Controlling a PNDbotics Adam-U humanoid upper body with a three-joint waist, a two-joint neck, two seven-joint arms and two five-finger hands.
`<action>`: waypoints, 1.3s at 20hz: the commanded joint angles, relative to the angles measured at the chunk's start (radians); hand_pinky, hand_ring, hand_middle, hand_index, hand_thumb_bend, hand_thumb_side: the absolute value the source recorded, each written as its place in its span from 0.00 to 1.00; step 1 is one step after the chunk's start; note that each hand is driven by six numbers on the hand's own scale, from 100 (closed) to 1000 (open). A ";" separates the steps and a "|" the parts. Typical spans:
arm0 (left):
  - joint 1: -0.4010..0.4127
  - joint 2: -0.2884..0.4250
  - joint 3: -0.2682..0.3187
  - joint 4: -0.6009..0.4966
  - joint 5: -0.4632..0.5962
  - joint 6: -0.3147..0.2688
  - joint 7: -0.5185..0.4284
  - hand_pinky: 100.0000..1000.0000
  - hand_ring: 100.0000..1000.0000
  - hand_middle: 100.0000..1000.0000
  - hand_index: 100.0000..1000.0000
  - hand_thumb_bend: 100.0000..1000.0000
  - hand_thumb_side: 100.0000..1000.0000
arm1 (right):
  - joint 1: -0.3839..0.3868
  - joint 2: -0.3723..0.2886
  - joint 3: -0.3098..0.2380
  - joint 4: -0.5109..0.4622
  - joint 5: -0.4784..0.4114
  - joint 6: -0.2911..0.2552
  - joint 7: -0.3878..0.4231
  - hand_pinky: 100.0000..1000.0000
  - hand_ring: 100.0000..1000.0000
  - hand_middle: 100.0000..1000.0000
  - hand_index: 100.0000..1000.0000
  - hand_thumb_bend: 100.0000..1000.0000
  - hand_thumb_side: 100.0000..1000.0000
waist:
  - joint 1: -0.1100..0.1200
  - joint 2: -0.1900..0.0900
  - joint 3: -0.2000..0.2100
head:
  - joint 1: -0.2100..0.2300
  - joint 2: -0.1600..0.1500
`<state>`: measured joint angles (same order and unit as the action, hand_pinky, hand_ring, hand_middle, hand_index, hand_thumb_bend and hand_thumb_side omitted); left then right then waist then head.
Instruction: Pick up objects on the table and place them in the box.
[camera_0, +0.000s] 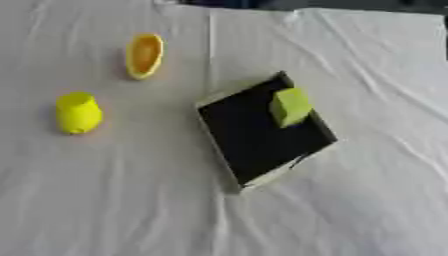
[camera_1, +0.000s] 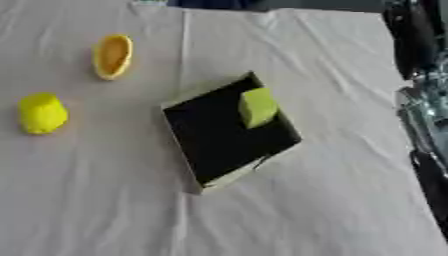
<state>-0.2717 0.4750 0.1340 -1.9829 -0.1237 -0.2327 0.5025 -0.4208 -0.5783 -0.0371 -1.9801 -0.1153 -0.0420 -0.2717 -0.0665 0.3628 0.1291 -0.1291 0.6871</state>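
Box (camera_0: 254, 140) sits mid-desk with a green block (camera_0: 290, 106) already inside; yellow cup-like piece (camera_0: 78, 113) and orange shell (camera_0: 143, 55) lie well left, so left-arm reach suits best, though neither hand shows—state unknown.

My right arm is slipping off the picture's edge, and both my hands are staying out of sight.

In the right eye view my right arm (camera_1: 418, 95) is showing only as a dark and silver strip along the right border, cut off by it, and blurring too much for me to tell one part from another; the left eye view is catching only a dark sliver of it. Along the top edge a dark band (camera_0: 262, 4) is getting cropped, and I cannot tell what it is. The box (camera_0: 229, 150) is showing me a black inside with no detail, and the green block (camera_0: 290, 106) is hiding part of its far wall.
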 joint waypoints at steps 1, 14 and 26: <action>-0.001 0.029 0.015 -0.017 -0.006 0.002 -0.004 0.78 0.75 0.69 0.86 0.25 0.33 | -0.003 -0.036 -0.015 -0.020 0.006 -0.001 -0.005 0.87 0.88 0.72 0.83 0.00 0.64 | 0.006 -0.023 -0.002 | 0.002 0.005; 0.025 0.265 -0.037 -0.017 -0.164 0.137 -0.113 0.80 0.76 0.70 0.87 0.32 0.30 | 0.004 -0.044 -0.013 -0.020 0.009 0.004 -0.006 0.87 0.88 0.72 0.83 0.00 0.65 | 0.015 -0.023 -0.003 | -0.016 0.008; 0.066 0.444 -0.083 -0.017 -0.314 0.209 -0.244 0.81 0.78 0.72 0.88 0.40 0.28 | 0.002 -0.052 -0.012 -0.020 0.013 0.002 -0.005 0.86 0.88 0.71 0.83 0.00 0.65 | 0.028 -0.010 -0.007 | -0.024 0.025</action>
<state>-0.2015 0.8734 0.0457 -1.9853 -0.4258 -0.0271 0.2685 -0.4124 -0.5953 -0.0396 -1.9801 -0.1070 -0.0386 -0.2771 -0.0420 0.3707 0.1233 -0.1523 0.7040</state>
